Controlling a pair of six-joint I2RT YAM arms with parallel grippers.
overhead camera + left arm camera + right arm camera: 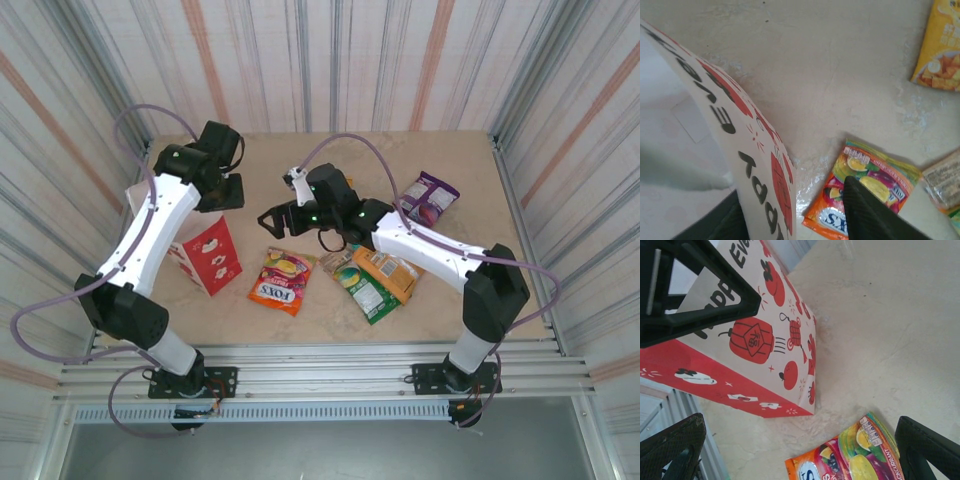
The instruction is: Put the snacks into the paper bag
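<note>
The left end effector [791,189], half spread, straddles the bag [210,258] wall; it should close gently. The right end effector [800,422] is spread wide.

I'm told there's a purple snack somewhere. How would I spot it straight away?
Look across the tan table to its far right side, opposite the white and red paper bag. The purple packet lies there alone, while most other packets cluster near the front, and it is the only purple one.

Left arm [150,225] covers part of the paper bag [212,258].
</note>
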